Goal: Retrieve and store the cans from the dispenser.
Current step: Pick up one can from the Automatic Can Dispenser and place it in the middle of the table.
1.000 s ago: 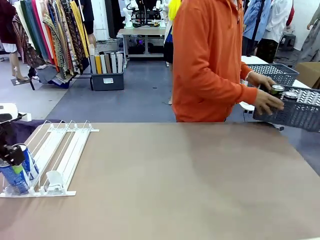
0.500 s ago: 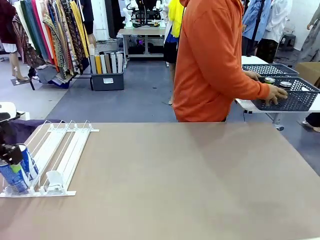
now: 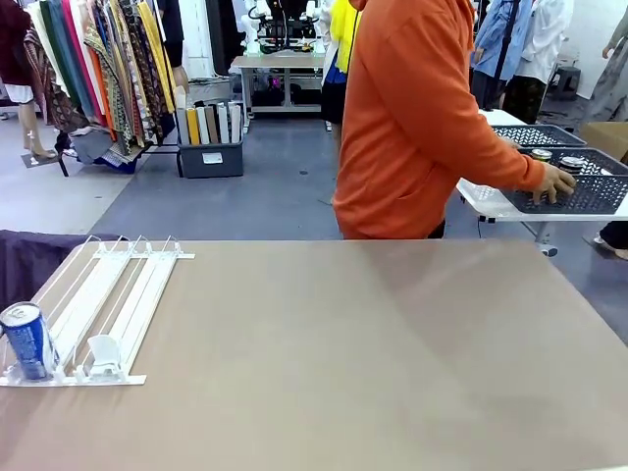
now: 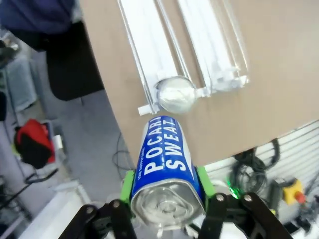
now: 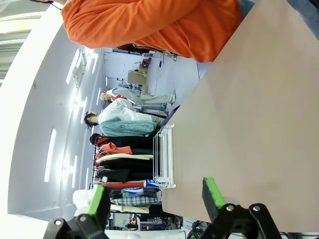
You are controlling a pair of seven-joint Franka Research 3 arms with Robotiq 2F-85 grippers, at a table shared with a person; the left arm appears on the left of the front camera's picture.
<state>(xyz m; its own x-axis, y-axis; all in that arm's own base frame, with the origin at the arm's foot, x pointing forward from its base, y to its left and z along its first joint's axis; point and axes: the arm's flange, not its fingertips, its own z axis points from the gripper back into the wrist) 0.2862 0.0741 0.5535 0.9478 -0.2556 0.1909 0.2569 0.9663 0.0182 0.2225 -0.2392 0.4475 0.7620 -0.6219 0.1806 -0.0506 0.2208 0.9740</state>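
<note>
In the left wrist view my left gripper (image 4: 167, 194) is shut on a blue can (image 4: 166, 154), held in the air above the table's edge. Below it the silver top of another can (image 4: 175, 94) sits at the front end of the white dispenser (image 4: 199, 40). The front view shows that other blue can (image 3: 26, 340) upright in the dispenser's (image 3: 118, 294) leftmost lane. Two more cans (image 3: 554, 159) stand in a dark grey basket (image 3: 589, 196) under the person's hand (image 3: 557, 183). My right gripper (image 5: 154, 199) stands open over the table, holding nothing.
A person in an orange top (image 3: 422, 118) stands at the far side, turned to a white side table (image 3: 486, 201) that bears the basket. A white pusher block (image 3: 103, 351) sits in a dispenser lane. The brown table (image 3: 373, 343) stretches bare to the right.
My left gripper has carried its blue can out of the front view, leaving one can in the dispenser. The person has set the basket on the side table.
</note>
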